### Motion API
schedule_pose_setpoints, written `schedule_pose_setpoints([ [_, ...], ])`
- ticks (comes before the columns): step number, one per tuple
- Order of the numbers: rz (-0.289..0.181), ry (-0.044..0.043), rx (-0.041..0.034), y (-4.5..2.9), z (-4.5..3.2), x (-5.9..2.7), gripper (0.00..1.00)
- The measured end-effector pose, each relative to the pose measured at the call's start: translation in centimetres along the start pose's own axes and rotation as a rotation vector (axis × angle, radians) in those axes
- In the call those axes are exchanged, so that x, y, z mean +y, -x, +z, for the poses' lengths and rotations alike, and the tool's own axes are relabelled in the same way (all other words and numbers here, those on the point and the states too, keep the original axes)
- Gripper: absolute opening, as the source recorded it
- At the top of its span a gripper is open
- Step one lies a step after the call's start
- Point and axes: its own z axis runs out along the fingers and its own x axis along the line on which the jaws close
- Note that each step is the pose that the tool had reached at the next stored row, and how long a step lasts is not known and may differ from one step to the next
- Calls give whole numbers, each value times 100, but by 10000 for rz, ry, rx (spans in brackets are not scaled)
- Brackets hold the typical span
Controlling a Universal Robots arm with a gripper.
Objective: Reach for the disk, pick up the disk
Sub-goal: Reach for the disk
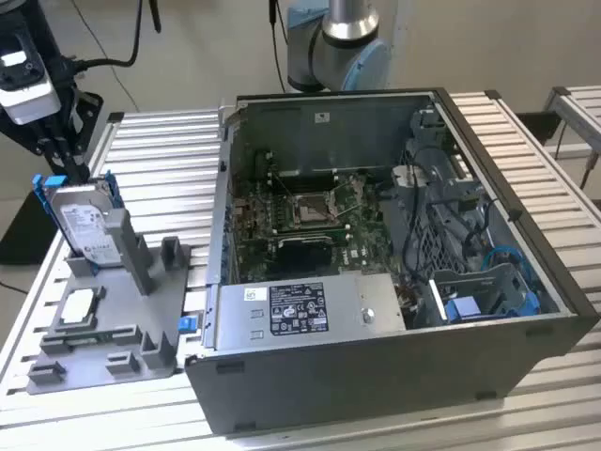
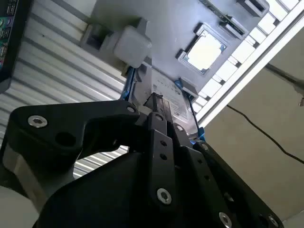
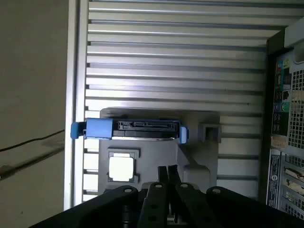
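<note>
Gripper (image 3: 166, 170) closed, empty, just above upright flat silver-grey metal disk (image 1: 84, 225) with blue plastic bracket, in grey holder (image 1: 122, 305).

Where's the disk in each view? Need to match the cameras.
Exterior view: disk stands on edge in the grey holder, at the exterior view's left, outside the computer case.
Second wrist view: disk beside the holder's pale post.
First wrist view: disk seen edge-on, blue bracket at both ends.
Shared landmark: square chip in the holder near the disk.
</note>
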Motion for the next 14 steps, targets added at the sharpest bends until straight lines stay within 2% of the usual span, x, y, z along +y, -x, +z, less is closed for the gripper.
schedule_pose_setpoints([
  [1,0,0,0,0,0,0,0],
  [14,0,0,0,0,0,0,0],
])
